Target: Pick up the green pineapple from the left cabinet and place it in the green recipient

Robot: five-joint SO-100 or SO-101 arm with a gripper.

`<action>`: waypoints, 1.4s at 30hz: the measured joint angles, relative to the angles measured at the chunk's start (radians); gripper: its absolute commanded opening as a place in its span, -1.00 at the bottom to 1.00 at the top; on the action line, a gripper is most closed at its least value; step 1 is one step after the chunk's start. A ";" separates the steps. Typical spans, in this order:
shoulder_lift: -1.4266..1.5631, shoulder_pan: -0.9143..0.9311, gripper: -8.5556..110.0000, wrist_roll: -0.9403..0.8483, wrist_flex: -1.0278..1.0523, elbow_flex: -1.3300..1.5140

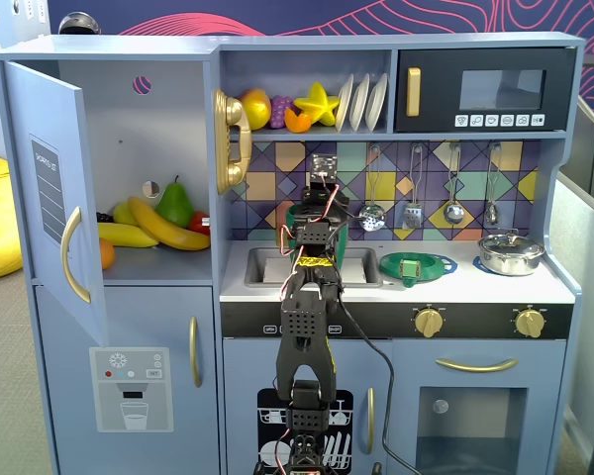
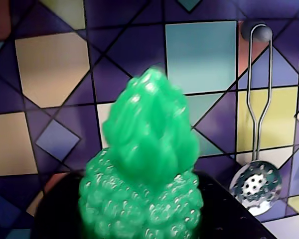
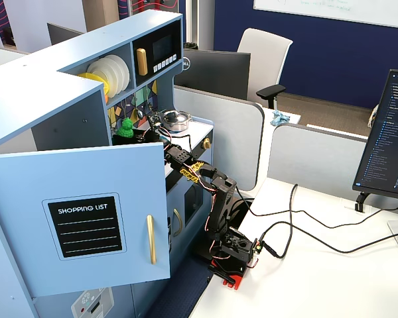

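In the wrist view the green pineapple [image 2: 144, 169] fills the centre, crown up, with the black jaws pressed against both sides of its bumpy body. My gripper [image 2: 142, 214] is shut on it, in front of the tiled back wall. In a fixed view the gripper [image 1: 319, 210] hovers at the sink, right over the green recipient [image 1: 293, 218], whose rim and sides show around the arm; there the arm hides the pineapple. The other fixed view shows the pineapple [image 3: 125, 128] raised under the upper shelf. The left cabinet [image 1: 148, 129] stands with its door [image 1: 49, 188] swung open.
Bananas [image 1: 163, 226] and a dark green pear [image 1: 175, 205] lie on the cabinet shelf. A flat green strainer dish [image 1: 416, 265] and a steel pot [image 1: 510, 254] sit on the counter right of the sink [image 1: 262, 265]. A slotted spoon [image 2: 254, 184] hangs on the wall.
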 measured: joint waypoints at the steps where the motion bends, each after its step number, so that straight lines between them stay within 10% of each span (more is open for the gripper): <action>1: 0.000 -0.003 -0.47 0.005 0.000 0.000; 14: 0.049 -0.014 -0.50 0.008 0.000 0.048; 42: 1.327 -0.034 -0.63 0.018 0.695 1.370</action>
